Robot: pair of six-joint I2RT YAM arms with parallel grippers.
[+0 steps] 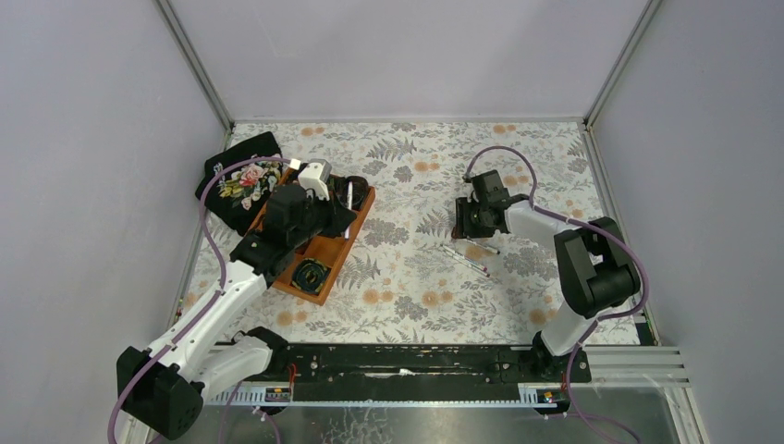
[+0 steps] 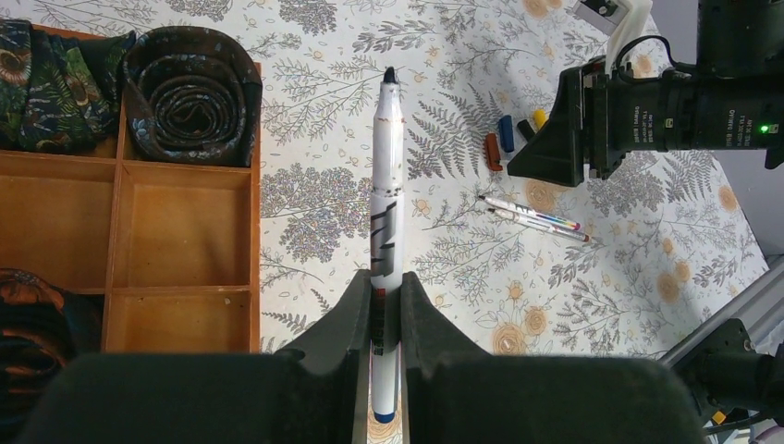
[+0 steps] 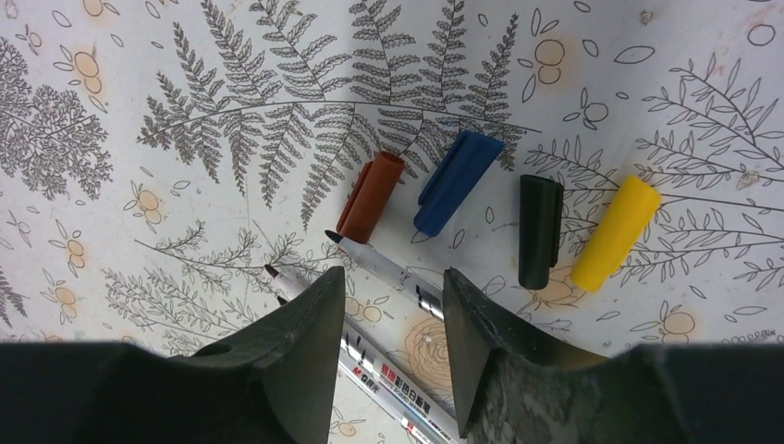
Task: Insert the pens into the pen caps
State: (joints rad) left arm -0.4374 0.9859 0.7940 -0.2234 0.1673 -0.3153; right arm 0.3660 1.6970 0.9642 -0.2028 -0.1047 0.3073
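Observation:
My left gripper [image 2: 385, 277] is shut on a white pen [image 2: 386, 185] with a blue rear end. It holds the pen above the tray's right edge, bare dark tip pointing away from me. My right gripper [image 3: 393, 277] is open and hovers low over three uncapped pens [image 3: 434, 305] lying side by side; one passes between its jaws. Just beyond lie four caps in a row: red [image 3: 370, 196], blue [image 3: 458, 180], black [image 3: 540, 231] and yellow [image 3: 615, 231]. The top view shows the right gripper [image 1: 471, 222] and the lying pens [image 1: 467, 257].
A wooden compartment tray [image 1: 344, 242] holding rolled fabric lies at the left, under my left arm. A black floral pouch [image 1: 242, 180] sits behind it. Grey enclosure walls stand on three sides. My right arm's body [image 2: 647, 111] shows in the left wrist view.

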